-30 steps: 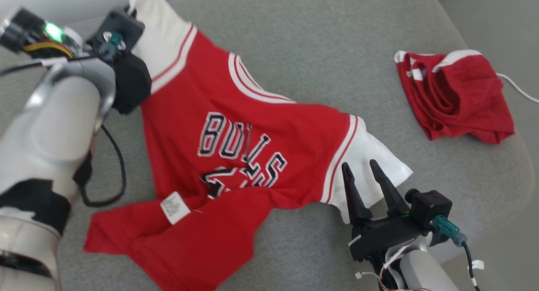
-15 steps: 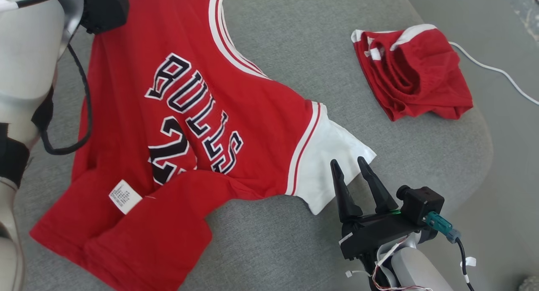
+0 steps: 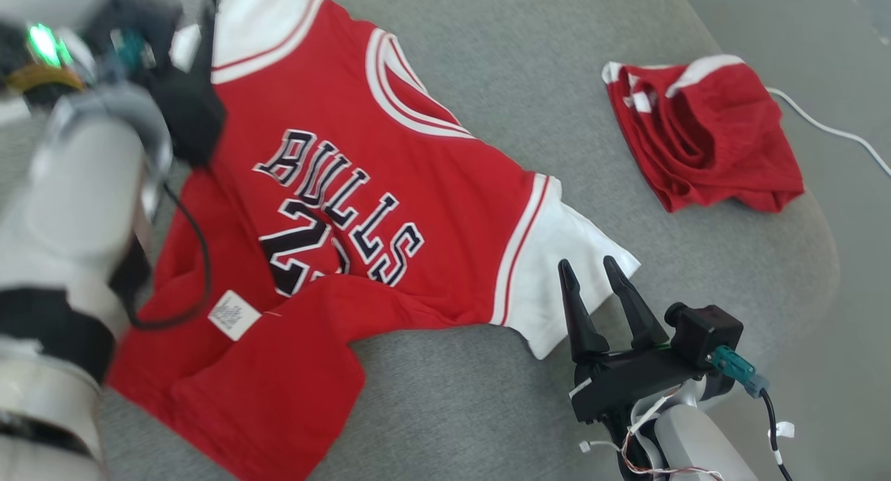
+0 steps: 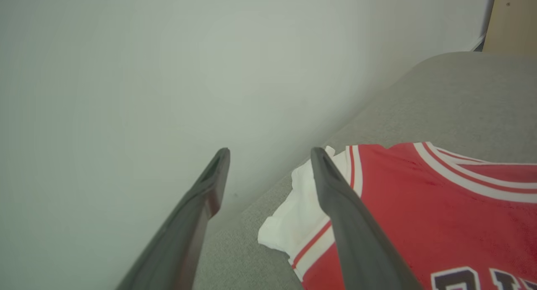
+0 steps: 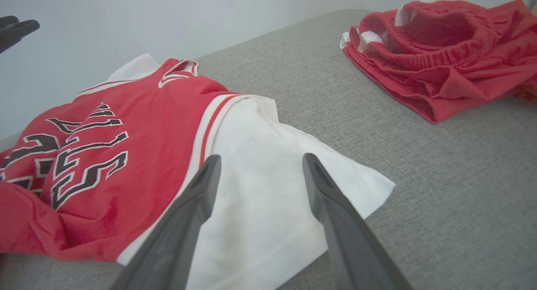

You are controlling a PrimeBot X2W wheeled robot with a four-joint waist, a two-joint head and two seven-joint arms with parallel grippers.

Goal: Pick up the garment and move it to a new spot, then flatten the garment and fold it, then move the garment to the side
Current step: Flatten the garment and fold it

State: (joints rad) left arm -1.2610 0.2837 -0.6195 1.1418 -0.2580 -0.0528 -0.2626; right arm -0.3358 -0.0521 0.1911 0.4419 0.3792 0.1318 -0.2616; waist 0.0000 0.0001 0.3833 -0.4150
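Hovering at five o'clock in the head view, the right gripper [image 3: 587, 265] has its two fingers spread wide and empty, their tips over the near sleeve [image 3: 536, 279] of the jersey [image 3: 431, 182]; whether they touch the cloth I cannot tell. The jersey lies face up on the grey cushion [image 3: 501, 63], running from seven o'clock to eleven, its lower hem folded over at seven. At ten o'clock the left gripper [image 4: 270, 153] also stands open and holds nothing, one finger above the far sleeve [image 4: 293, 223], close to the cushion's far edge by the wall [image 4: 168, 71]. Bare cushion spreads around twelve and six; crumpled red shorts [image 3: 703, 140] rest at two o'clock near the right edge, well apart from the jersey.
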